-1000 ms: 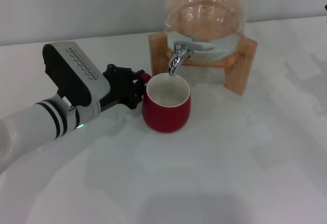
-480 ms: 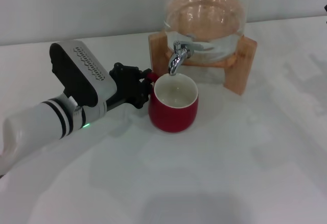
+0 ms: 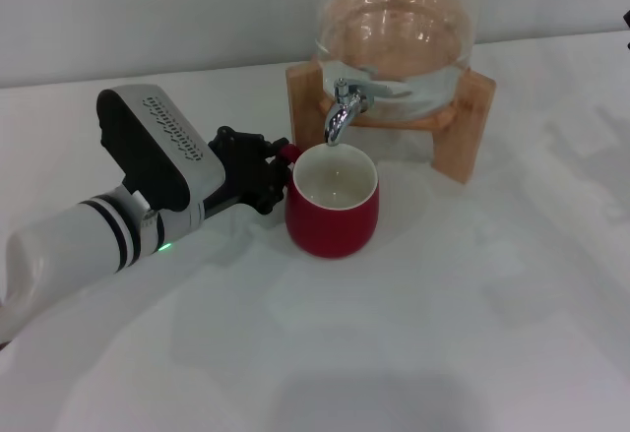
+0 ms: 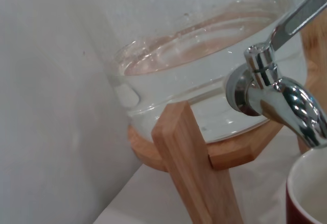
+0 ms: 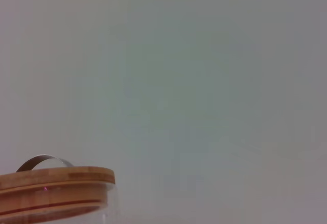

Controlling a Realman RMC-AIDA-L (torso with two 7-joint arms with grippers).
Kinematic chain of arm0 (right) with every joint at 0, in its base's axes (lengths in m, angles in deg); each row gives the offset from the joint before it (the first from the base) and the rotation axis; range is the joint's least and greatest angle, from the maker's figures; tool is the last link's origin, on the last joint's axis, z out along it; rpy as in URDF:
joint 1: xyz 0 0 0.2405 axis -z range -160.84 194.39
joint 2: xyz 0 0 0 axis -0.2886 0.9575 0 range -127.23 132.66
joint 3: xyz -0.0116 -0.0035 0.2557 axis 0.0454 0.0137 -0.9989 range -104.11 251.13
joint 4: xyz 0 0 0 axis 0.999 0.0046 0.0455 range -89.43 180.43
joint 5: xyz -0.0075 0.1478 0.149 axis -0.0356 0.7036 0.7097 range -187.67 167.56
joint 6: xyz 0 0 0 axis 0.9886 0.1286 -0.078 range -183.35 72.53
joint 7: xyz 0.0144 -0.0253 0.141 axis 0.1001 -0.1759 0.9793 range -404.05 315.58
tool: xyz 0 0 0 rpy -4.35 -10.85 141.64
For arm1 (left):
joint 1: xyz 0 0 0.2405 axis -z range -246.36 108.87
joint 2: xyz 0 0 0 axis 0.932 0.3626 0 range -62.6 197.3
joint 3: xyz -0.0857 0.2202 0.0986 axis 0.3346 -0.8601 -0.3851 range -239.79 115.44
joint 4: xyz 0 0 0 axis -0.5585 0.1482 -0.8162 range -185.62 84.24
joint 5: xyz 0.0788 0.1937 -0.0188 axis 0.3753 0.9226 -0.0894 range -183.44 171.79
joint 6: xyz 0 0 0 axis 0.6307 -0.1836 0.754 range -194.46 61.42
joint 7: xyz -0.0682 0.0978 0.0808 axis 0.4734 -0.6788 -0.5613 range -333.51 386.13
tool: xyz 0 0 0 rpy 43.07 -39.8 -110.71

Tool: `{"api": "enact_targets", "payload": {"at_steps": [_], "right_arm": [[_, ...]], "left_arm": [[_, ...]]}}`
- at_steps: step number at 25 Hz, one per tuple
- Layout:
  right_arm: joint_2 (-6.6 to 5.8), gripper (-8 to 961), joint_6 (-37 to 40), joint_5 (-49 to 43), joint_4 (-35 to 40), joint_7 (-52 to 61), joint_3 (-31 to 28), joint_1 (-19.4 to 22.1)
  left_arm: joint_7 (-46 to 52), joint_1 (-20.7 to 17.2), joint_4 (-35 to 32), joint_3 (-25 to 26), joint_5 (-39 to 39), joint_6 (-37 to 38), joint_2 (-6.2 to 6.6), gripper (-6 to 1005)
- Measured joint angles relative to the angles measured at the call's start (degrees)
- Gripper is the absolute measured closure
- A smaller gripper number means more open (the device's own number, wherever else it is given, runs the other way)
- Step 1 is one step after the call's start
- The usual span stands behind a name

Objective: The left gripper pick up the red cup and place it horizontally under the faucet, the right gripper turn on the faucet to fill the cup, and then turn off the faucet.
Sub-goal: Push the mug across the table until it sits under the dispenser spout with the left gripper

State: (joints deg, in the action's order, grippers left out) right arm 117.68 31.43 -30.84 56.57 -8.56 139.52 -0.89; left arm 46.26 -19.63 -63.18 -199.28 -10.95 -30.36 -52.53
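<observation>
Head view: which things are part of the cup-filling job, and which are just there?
Job:
- red cup, upright under the spout
- faucet
- left hand, at the cup's handle
- glass dispenser

Just there:
- wooden stand carrying the dispenser
- white table
- bamboo lid, right wrist view only

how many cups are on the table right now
1: the red cup stands upright under the faucet, with the left gripper at its handle. The dispenser might hide others behind it.

No readable text, label, brand or number shows on anything in these views.
</observation>
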Motion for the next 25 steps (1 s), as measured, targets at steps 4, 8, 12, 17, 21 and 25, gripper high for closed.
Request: {"api": "enact_targets", "payload": {"at_steps": [4, 8, 12, 17, 21, 25], "right_arm": [[0.00, 85, 0.00, 0.00, 0.00, 0.00, 0.00, 0.00], [0.00, 85, 0.00, 0.00, 0.00, 0.00, 0.00, 0.00], [0.00, 85, 0.00, 0.00, 0.00, 0.00, 0.00, 0.00], [0.00, 85, 0.00, 0.03, 0.00, 0.00, 0.00, 0.00], [0.00, 85, 0.00, 0.10, 0.00, 0.00, 0.00, -0.01], [0.00, 85, 0.00, 0.13, 0.00, 0.00, 0.00, -0.10]], "left_arm": [[0.00, 0.00, 0.00, 0.00, 0.03, -0.08, 0.00, 882], [0.00, 0.01, -0.42, -0.02, 0.07, -1.22, -0.01, 881], [-0.01, 0.02, -1.08, -0.05, 0.21, -2.33, -0.01, 880], [-0.27, -0.01, -1.23, -0.10, 0.34, -2.93, -0.01, 878], [-0.29, -0.06, -1.22, -0.09, 0.34, -2.96, 0.00, 877], [-0.30, -0.08, -1.23, -0.09, 0.64, -2.96, 0.00, 838]]}}
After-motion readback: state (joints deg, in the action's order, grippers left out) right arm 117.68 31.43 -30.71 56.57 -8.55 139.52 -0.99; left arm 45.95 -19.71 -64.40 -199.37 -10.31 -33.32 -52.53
